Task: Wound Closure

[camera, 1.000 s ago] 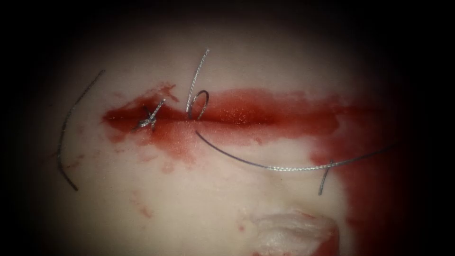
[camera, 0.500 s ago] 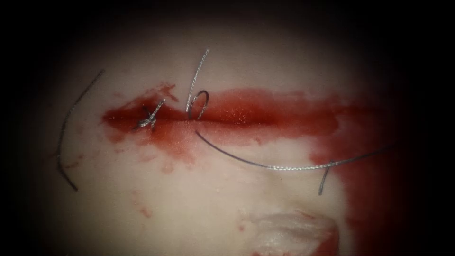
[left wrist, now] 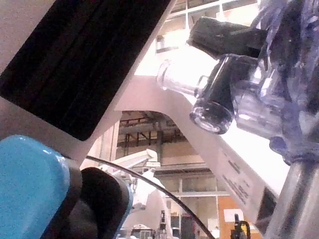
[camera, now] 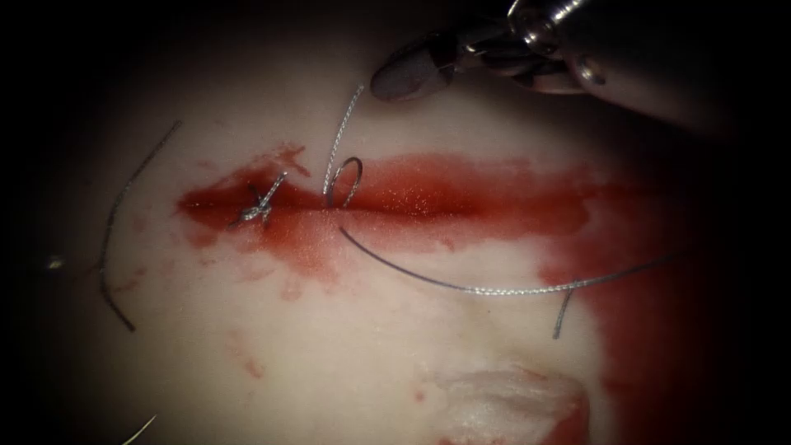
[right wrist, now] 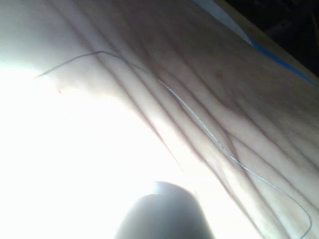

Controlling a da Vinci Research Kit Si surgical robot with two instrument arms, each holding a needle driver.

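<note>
A thin thread [right wrist: 209, 134] lies in a long curve across the pale, ridged tissue [right wrist: 239, 89], beside a rounded grey tool part [right wrist: 159, 214].

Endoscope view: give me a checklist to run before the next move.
1. Right tool close to the thread tail above the cut: ok; nothing seen in its grasp.
2. Knot at the cut's left end tied: ok.
3. Thread loop at the cut drawn down: not ok, it stands slack.
4. Needle located: cannot tell; the dark arc below the cut, joined to braided thread, may be it.
5. That arc's end in the tissue: cannot tell.
</note>
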